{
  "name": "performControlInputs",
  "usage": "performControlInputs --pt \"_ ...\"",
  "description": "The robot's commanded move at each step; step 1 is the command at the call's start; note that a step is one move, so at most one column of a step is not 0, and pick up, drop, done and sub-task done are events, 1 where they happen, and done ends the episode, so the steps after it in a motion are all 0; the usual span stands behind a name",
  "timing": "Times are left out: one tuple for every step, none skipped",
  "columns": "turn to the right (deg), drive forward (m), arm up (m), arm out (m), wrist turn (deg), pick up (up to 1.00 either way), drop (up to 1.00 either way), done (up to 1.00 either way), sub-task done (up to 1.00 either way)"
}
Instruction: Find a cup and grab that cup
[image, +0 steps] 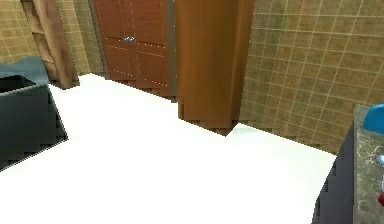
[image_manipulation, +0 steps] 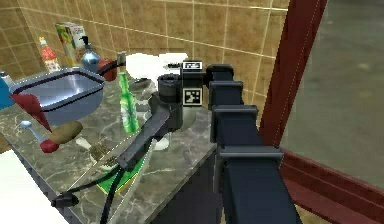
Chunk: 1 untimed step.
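Note:
My arm rises along a dark marble counter (image_manipulation: 190, 150), and its two white marked squares (image_manipulation: 190, 84) stand over the countertop. Left of them is my gripper (image_manipulation: 128, 158), its thin fingers slanting down to the left over small things lying on the counter, so I cannot tell whether it holds anything. A green bottle (image_manipulation: 126, 104) stands just left of the gripper's body. A grey rounded shape (image_manipulation: 159, 92) sits close against the gripper's body; I cannot tell what it is. A white low dish-like thing (image_manipulation: 155, 65) lies farther out near the tiled wall.
A blue-grey tub stands on the counter at the left, with a red bottle (image_manipulation: 45, 50) and a box (image_manipulation: 70, 36) behind it. A red-handled tool (image_manipulation: 58, 136) lies near the counter's front. Ahead are white floor (image: 170, 150), brown wooden doors (image: 132, 40) and a dark cabinet (image: 25, 115).

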Motion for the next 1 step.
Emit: performControlInputs --pt "0.0 0.00 0.00 0.00 45.0 0.00 0.00 0.00 0.00"
